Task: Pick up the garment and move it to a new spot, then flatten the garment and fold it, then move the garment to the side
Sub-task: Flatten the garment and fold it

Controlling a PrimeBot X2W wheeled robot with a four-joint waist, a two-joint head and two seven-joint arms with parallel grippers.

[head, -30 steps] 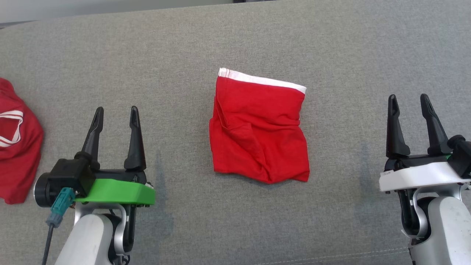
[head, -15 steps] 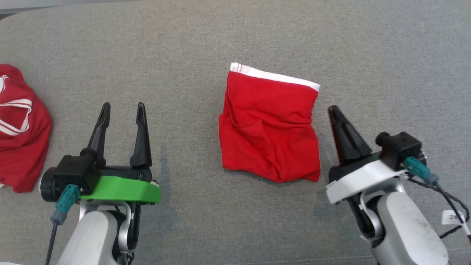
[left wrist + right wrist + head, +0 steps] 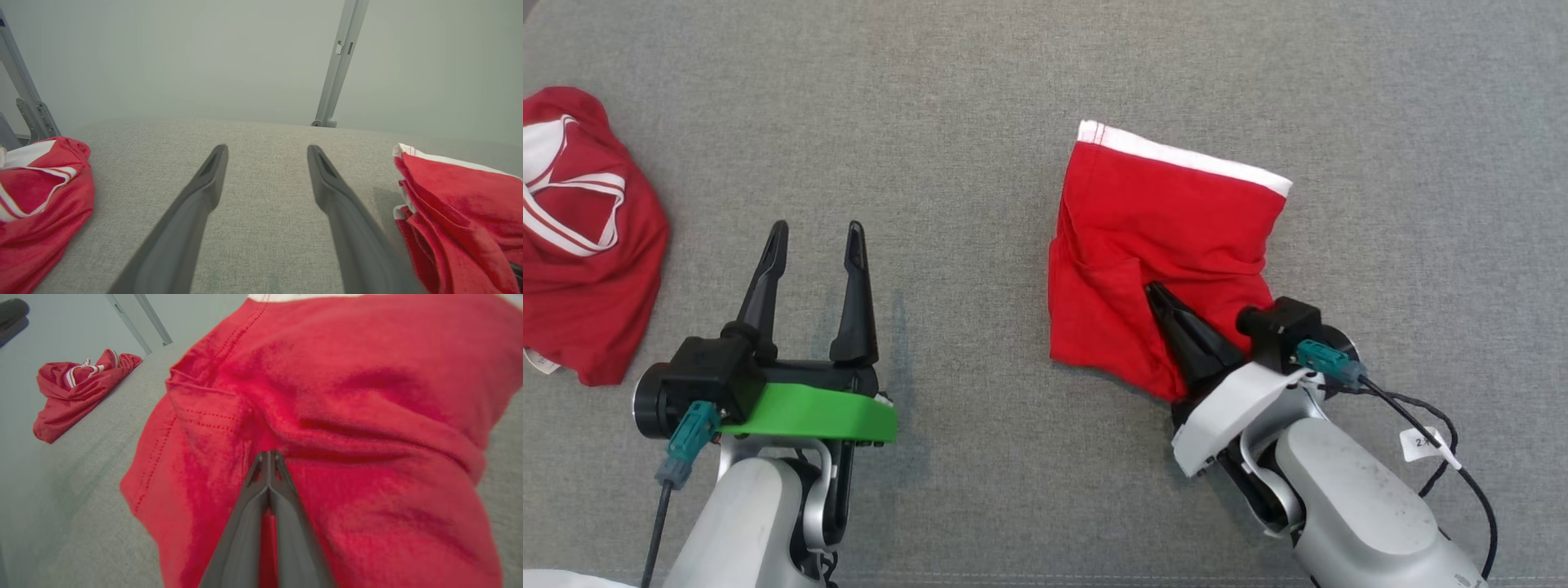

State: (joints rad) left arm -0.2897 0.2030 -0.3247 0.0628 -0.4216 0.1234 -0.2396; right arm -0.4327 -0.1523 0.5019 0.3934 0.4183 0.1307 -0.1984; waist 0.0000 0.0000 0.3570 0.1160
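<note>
Two garments lie on the grey upholstered surface (image 3: pixel 947 106). The folded red cloth garment (image 3: pixel 1168 212), with a white band along its far edge, sits right of centre. A crumpled red jersey with white stripes (image 3: pixel 580 269) lies at the far left. The right pincer (image 3: pixel 1156 291) has its dark fingers pressed together, tips on a crease near the folded garment's middle; whether they catch any cloth I cannot tell. The left pincer (image 3: pixel 817 233) hovers spread wide between the two garments, touching neither.
</note>
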